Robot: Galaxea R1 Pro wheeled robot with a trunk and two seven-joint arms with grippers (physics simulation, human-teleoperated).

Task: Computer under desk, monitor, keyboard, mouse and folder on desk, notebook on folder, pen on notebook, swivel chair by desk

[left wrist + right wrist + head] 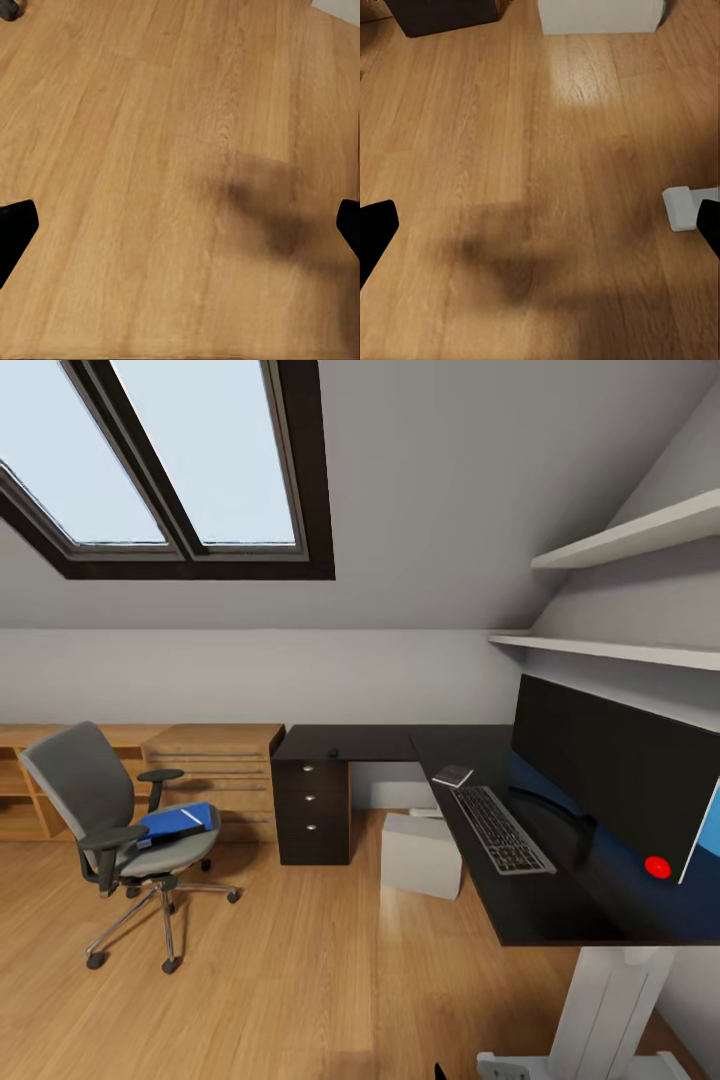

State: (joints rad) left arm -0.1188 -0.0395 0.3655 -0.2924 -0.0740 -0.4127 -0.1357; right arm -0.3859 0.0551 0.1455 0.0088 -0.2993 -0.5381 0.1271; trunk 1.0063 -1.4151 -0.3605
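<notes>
Wooden floor (150, 150) was seen under both wrists; the left gripper (180, 225) and right gripper (540, 225) were spread wide and held nothing. Judged from this, the folder (176, 822) on the swivel chair (110, 830) should be approached squarely and lifted flat. The keyboard (500, 828), monitor (610, 780) and notebook (453, 775) were set on the desk (380, 743), the computer (422, 854) beneath it, under a skylight (170, 460) and shelves (620, 540).
</notes>
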